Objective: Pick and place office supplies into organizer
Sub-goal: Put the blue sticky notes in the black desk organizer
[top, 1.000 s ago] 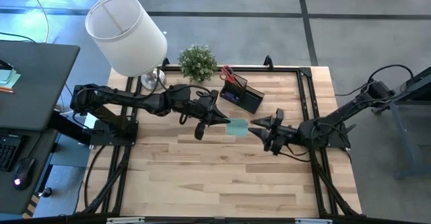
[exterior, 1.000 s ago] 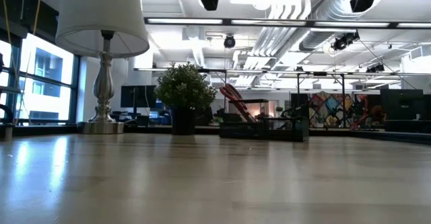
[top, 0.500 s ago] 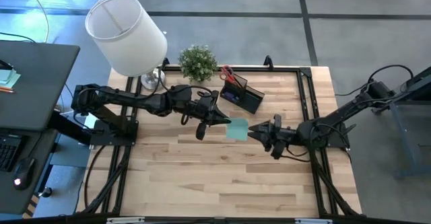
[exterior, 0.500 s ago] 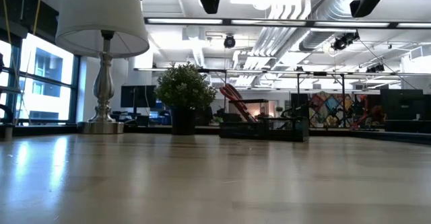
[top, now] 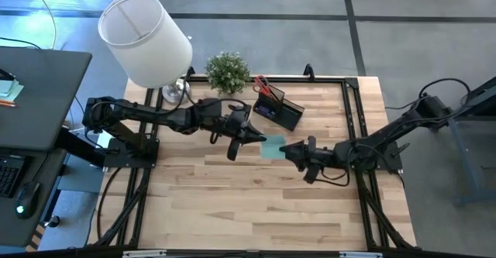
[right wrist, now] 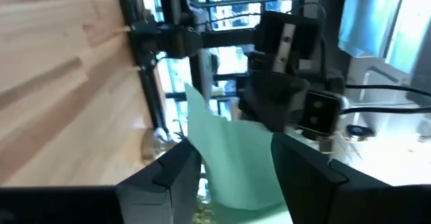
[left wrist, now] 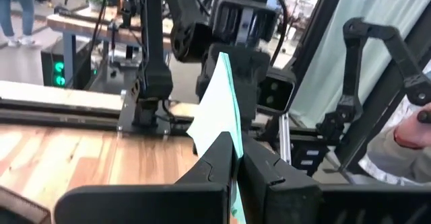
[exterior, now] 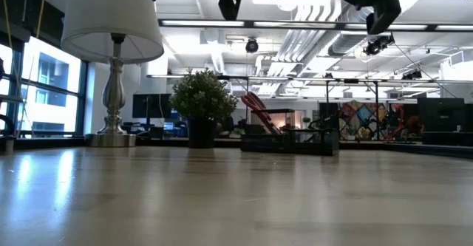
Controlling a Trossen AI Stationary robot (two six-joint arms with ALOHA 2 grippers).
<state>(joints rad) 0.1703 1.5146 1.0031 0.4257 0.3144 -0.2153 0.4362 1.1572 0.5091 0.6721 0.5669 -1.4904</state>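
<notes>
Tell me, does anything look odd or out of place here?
Yes: the mint-green sticky-note pad hangs in the air above the table, clamped in the shut left pincer, with the open right pincer at its other edge. Otherwise nothing looks spilled or damaged.

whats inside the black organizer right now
The organizer holds red-handled scissors standing at one end and a small purple piece lower down. Anything deeper in its compartments is hidden by the walls.
</notes>
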